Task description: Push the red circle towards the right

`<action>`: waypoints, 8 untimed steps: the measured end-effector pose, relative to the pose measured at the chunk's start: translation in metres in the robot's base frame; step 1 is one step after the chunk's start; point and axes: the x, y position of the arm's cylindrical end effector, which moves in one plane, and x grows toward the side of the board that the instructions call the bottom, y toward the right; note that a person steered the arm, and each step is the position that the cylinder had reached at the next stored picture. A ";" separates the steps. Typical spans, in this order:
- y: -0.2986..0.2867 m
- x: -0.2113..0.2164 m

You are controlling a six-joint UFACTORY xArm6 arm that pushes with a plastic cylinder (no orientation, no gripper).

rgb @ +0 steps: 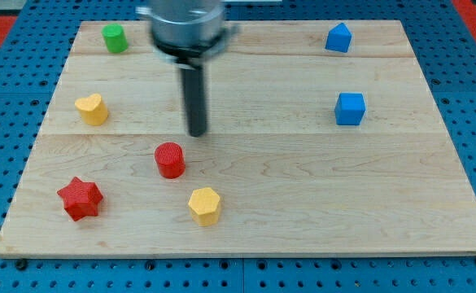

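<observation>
The red circle (170, 159) is a short red cylinder standing on the wooden board (303, 195), left of the middle. My tip (198, 133) is at the end of the dark rod, just above and slightly right of the red circle in the view, a small gap apart from it. The rod's mount fills the view's top centre.
A red star (80, 198) lies at the lower left. A yellow hexagon (205, 205) sits below the red circle. A yellow heart-like block (93, 108) and a green cylinder (114, 37) are at the left. Two blue blocks (338, 37) (350, 108) are at the right.
</observation>
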 end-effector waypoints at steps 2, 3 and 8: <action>-0.021 0.035; 0.028 0.042; 0.056 0.090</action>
